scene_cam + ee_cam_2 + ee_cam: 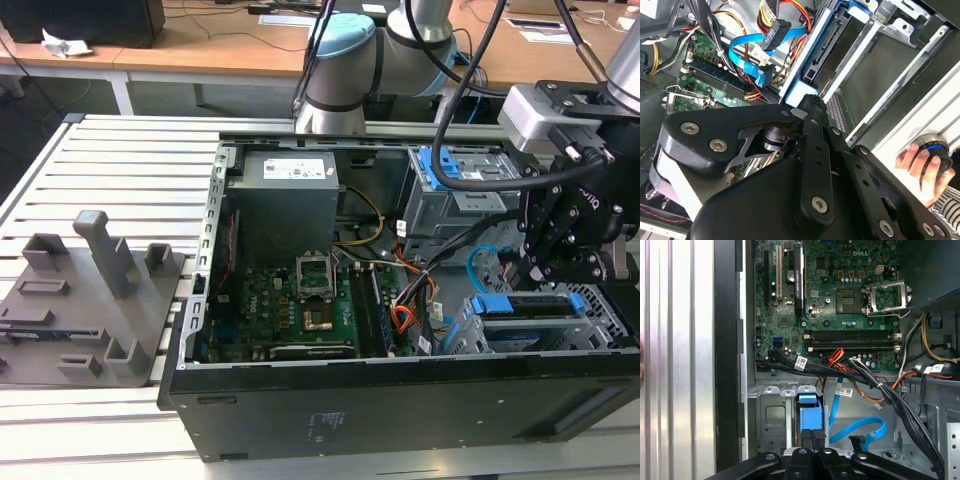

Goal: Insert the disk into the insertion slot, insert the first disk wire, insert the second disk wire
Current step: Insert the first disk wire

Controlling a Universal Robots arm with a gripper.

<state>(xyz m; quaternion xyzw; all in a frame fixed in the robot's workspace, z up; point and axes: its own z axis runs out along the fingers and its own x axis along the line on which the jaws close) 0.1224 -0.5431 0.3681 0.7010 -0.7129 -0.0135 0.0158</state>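
Observation:
The disk [530, 306], in its bright blue carrier frame, lies in the insertion slot [462, 330], a grey metal bay at the case's front corner on the exterior view's right. In the first wrist view the carrier's blue end [808, 410] sits between the bay's grey walls [771, 416]. My gripper [813, 436] is shut, its fingertips together and resting against that blue end. The second wrist view shows the same contact, with the gripper [810, 102] at the carrier's edge [799, 91]. A loose blue flat cable with a black plug [860, 432] [771, 34] lies beside the bay.
The open black case [400, 395] holds a green motherboard [300, 300], a power supply [285, 195] and a taller grey cage with a blue latch [455, 170]. Bundled wires [880, 387] cross beside the bay. A person's hand [920, 162] rests on a knob. A grey fixture plate [90, 300] sits on the exterior view's left.

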